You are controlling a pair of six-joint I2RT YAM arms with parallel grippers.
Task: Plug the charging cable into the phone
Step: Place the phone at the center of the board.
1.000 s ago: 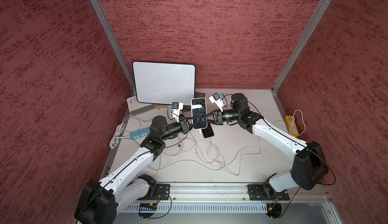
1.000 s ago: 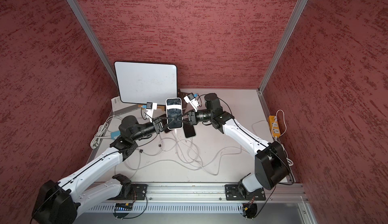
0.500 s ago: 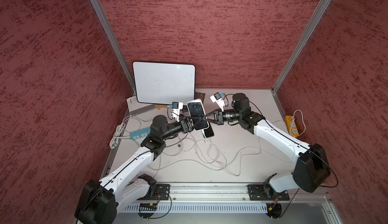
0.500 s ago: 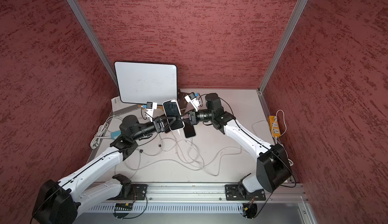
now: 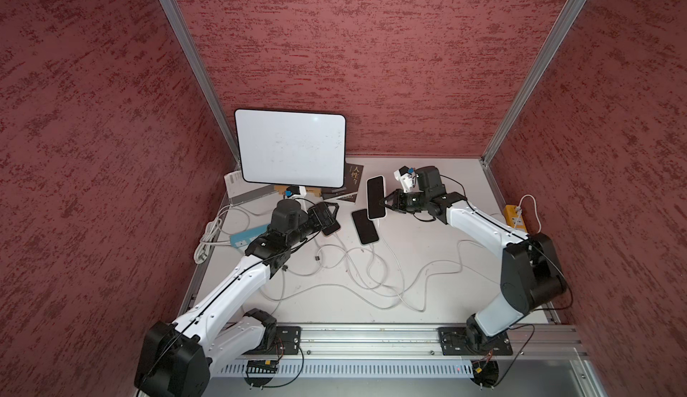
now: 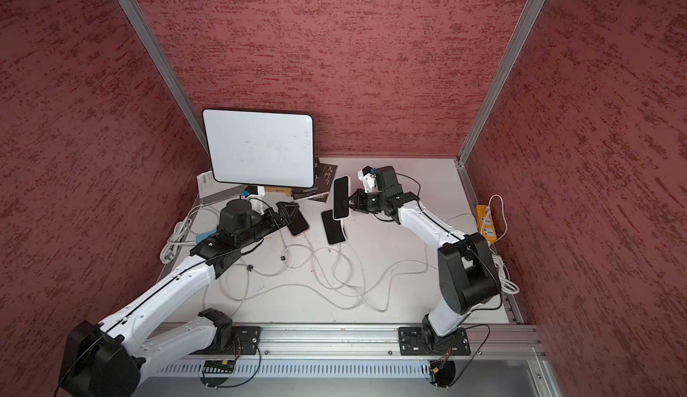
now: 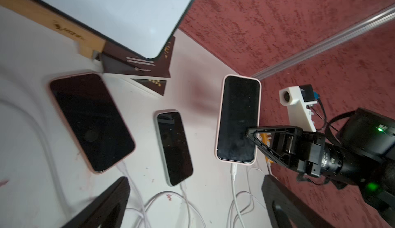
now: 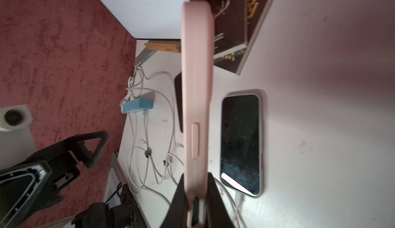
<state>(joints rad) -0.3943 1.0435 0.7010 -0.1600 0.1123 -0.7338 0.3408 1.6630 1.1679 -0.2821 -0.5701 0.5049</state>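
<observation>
My right gripper clamped the pink phone above the table's far middle, with the charging cable seated in its near end. My left gripper gaped wide, empty.

- I see rough, matt red walls, plaster-like.
- The phone has a matt pink, rubbery-looking case and a glossy black glass screen.
- Whiteboard: smooth, glossy.
- Desk: smooth, matt white, scuffed.
- Rail: brushed metal.
- Fingers: matt black plastic.
- Block: bare wood.
</observation>
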